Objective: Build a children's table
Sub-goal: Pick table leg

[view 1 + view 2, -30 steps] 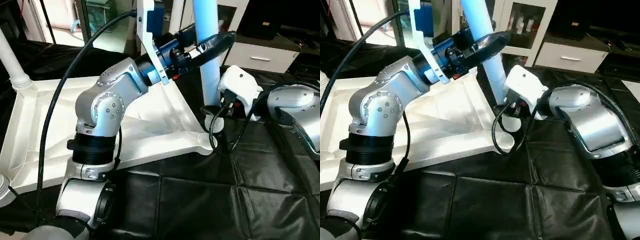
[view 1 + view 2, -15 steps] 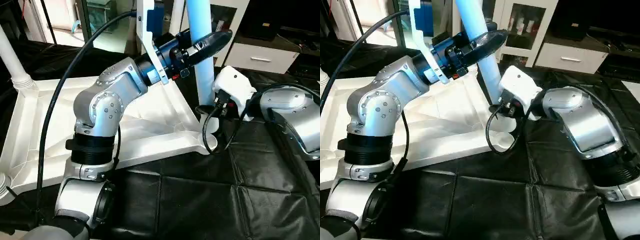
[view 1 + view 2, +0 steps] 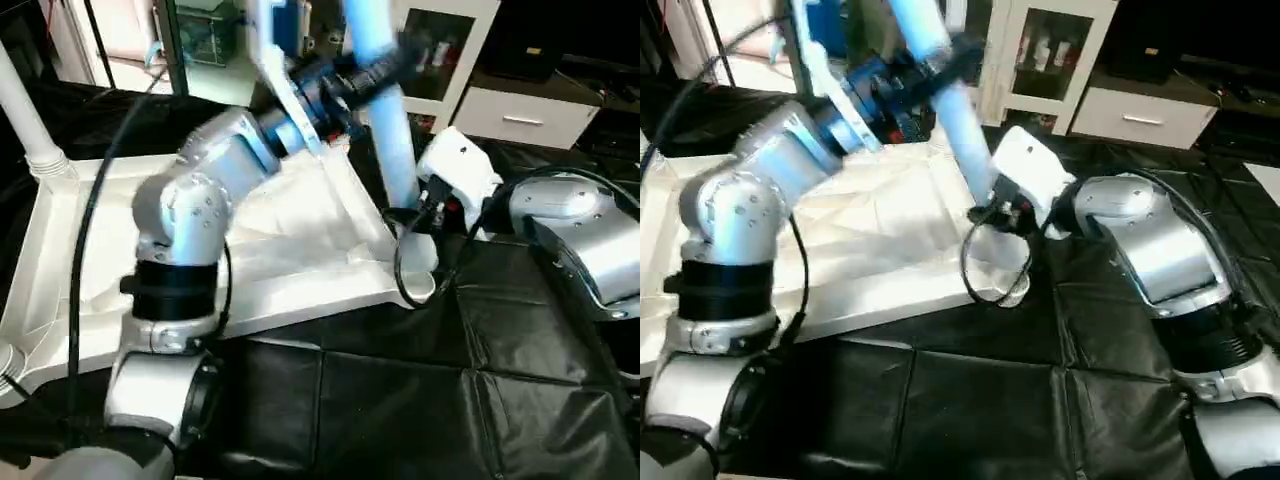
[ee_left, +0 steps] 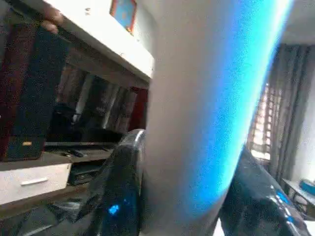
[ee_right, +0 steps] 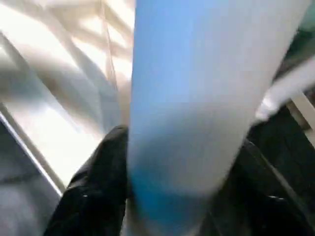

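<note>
Table top (image 3: 290, 250) lies upside down on the black-sheeted counter (image 3: 420, 400), ribbed underside facing up. One white leg (image 3: 385, 120) rises from the corner socket (image 3: 415, 270) nearest the robot's right arm, tilted so that its upper part leans toward the robot's left. A second leg (image 3: 22, 110) stands in the far left corner socket.

Left gripper (image 3: 375, 72) sits high on the tilted leg. In the left wrist view one black finger (image 4: 120, 187) lies on each side of the tube, both against it or just beside it; the gripper brackets the leg (image 4: 206, 113), but a firm clamp cannot be confirmed while the arm is blurred by motion.

Right gripper (image 3: 992, 205) is at the lower part of the same leg, just above the socket. The right wrist view shows its fingers (image 5: 101, 177) flanking the tube (image 5: 197, 98) on both sides, with the ribbed top behind. Whether the pads press the leg or stand slightly off it, cannot tell.

Background: white cabinet with glass doors (image 3: 1050, 50) and a white drawer unit (image 3: 530, 110).

Writing: no label or brand legible on any part.
</note>
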